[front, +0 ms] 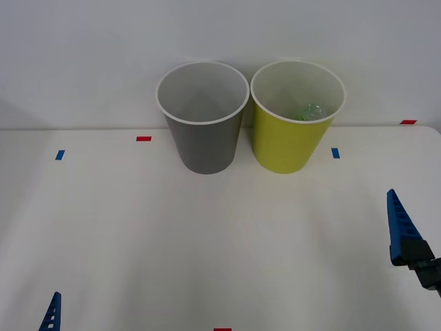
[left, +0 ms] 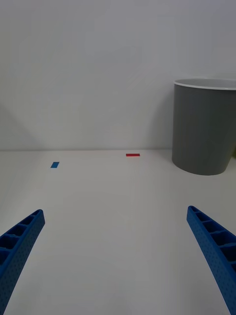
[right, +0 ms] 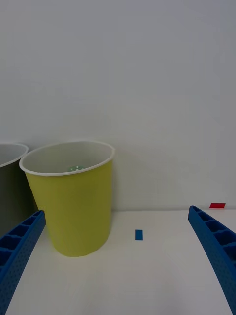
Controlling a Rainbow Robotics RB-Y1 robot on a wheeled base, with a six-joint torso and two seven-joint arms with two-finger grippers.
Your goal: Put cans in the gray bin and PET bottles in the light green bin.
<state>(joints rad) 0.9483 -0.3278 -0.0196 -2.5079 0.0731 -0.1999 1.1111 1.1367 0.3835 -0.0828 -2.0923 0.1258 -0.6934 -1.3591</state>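
Observation:
The gray bin (front: 202, 138) stands upright at the back of the white table, and its whitish inside looks bare. The light green bin (front: 289, 145) stands touching it on the right. A small greenish PET bottle (front: 312, 112) lies inside the light green bin, mostly hidden by the rim. The cans are out of view. My right gripper (right: 117, 212) is open and holds nothing; it faces the light green bin (right: 73, 216), and one of its fingers (front: 400, 227) shows at the right edge. My left gripper (left: 115, 212) is open near the front left, facing the gray bin (left: 204, 133).
Small red tape marks (front: 143, 138) and blue tape marks (front: 335, 153) lie flat on the table (front: 207, 241). A white wall rises just behind the bins. The table's back right corner (front: 433, 129) is near another red mark.

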